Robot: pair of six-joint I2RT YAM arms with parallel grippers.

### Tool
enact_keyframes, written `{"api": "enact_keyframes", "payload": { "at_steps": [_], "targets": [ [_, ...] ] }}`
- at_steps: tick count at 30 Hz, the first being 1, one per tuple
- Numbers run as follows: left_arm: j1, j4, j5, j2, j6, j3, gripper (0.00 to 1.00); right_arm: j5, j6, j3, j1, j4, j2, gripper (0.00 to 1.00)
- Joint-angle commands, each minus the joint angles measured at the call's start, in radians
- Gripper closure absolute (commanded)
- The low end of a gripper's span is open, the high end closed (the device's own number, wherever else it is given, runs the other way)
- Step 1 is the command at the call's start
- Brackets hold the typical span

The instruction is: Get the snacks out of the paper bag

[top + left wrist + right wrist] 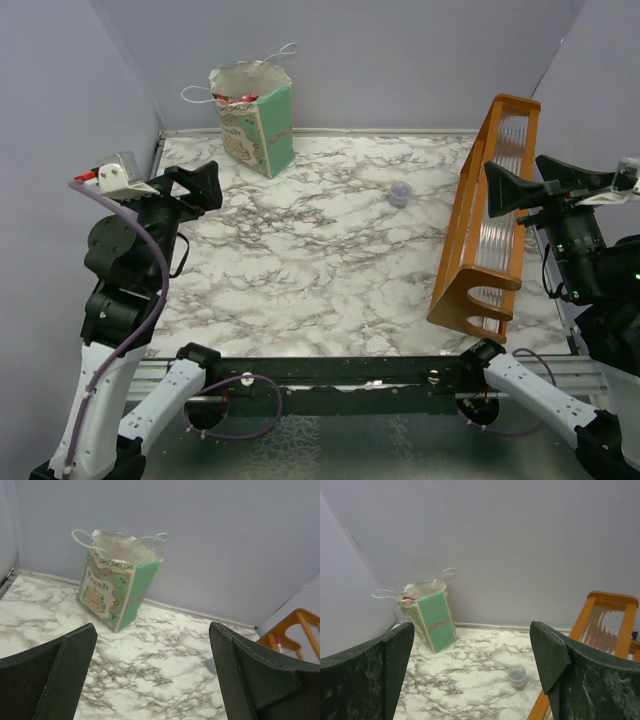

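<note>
1. The paper bag (255,115) stood upright at the far-left corner of the tabletop (320,260), close to the back wall. Red snacks (235,99) showed at its open mouth.
2. A wide stretch of tabletop separated the bag from the right arm. An orange rack (480,240) lined the right edge, with a small clear cup (399,193) near it.
3. The left gripper (152,630) hung raised at the left edge, its jaws spread wide and holding nothing, facing the bag.
4. The right gripper (472,630) hovered at the rack's outer side, its jaws likewise apart.
</note>
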Motion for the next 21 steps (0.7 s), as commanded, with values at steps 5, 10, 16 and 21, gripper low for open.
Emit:
{"api": "enact_keyframes", "payload": {
  "at_steps": [5,10,16,21],
  "targets": [
    [0.082,0.281,-0.026,0.011,0.085,-0.249,0.03,-0.157,0.100,-0.065,-0.200,0.008,0.066,0.01],
    [0.119,0.356,-0.002,0.065,0.119,-0.325,0.03,-0.254,0.136,-0.118,-0.285,0.027,0.085,0.01],
    [0.157,0.364,0.030,0.193,0.144,-0.306,0.03,-0.399,0.168,-0.172,-0.350,0.048,0.106,0.01],
    [0.232,0.379,0.142,0.306,0.107,-0.273,0.03,-0.489,0.186,-0.210,-0.373,0.073,0.109,0.01]
  ]
}}
